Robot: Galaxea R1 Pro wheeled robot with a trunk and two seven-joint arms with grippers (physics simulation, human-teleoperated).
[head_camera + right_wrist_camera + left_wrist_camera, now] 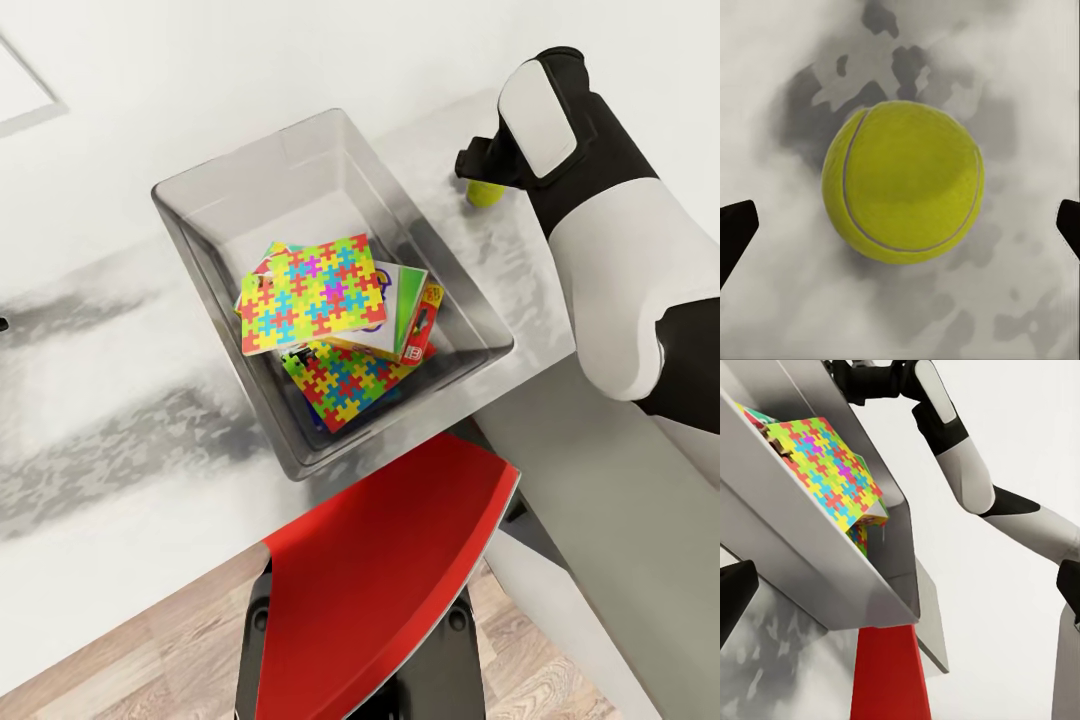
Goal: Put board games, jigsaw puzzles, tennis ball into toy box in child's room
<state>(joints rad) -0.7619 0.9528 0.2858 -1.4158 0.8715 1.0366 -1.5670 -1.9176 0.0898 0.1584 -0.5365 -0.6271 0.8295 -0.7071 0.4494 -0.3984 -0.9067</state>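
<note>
Right hand [900, 225] hovering directly above tennis ball [902, 182], fingers spread wide, one fingertip [736, 232] showing each side of ball, not touching. Ball resting on bench [120, 330], just beyond toy box [455, 285] far corner; no long axis, any approach angle working. Left hand [731, 600] lying lower beside box wall, spread not readable. Right arm nearer. Puzzles [312, 295] and game boxes [415, 315] lying inside box.

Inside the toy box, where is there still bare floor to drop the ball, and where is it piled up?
The toy box has bare floor at its far end, between the far wall and the jigsaw puzzles. The near half is crowded with stacked puzzles and board games. The tennis ball sits on the table between the right gripper's open fingers.
</note>
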